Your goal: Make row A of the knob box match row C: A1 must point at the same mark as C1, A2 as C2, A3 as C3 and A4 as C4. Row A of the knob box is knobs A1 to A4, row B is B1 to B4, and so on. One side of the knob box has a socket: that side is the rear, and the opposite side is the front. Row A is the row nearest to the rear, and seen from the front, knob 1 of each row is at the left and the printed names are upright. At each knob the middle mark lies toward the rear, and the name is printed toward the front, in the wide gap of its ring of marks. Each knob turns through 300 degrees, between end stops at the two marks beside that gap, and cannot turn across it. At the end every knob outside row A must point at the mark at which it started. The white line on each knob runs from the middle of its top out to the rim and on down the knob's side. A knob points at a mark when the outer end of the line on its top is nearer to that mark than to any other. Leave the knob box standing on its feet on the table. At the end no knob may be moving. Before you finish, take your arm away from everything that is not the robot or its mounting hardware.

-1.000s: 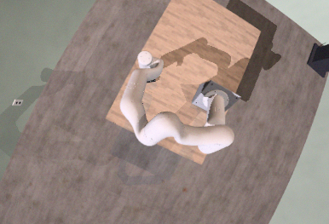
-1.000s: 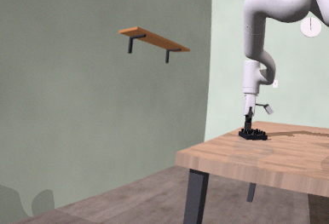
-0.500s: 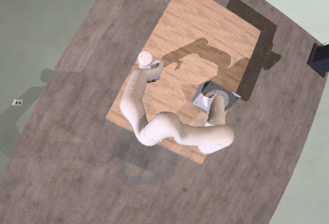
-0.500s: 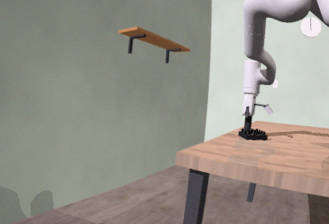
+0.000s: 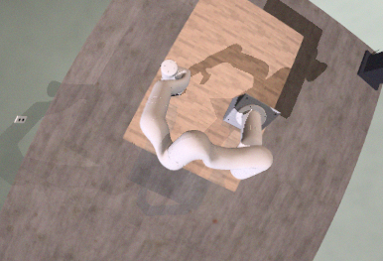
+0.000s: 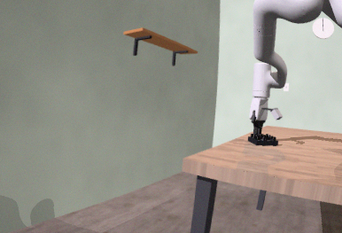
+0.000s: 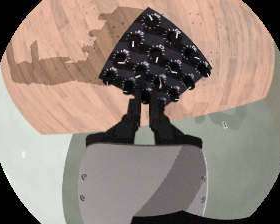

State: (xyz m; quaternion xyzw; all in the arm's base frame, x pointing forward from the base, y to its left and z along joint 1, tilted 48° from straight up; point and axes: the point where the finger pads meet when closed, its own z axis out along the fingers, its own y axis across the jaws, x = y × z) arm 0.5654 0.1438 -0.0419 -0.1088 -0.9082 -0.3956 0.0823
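Note:
The black knob box (image 6: 264, 140) (image 7: 159, 48) stands on the wooden table (image 5: 223, 23) (image 6: 266, 171) (image 7: 64, 30) near its far left edge. In the wrist view its knobs show as several small black studs; the white lines show, but the names are too small to read. My gripper (image 6: 257, 131) (image 7: 145, 97) points straight down and is shut on a knob at the box corner nearest the wrist camera. I cannot tell which knob it is. In the overhead view the wrist (image 5: 170, 69) covers the box.
The arm's base (image 5: 250, 113) is bolted to the table's right side. A wooden shelf (image 6: 159, 42) hangs on the wall and a round clock (image 6: 322, 27) on the far wall. A dark box (image 5: 372, 69) stands on the floor at the right.

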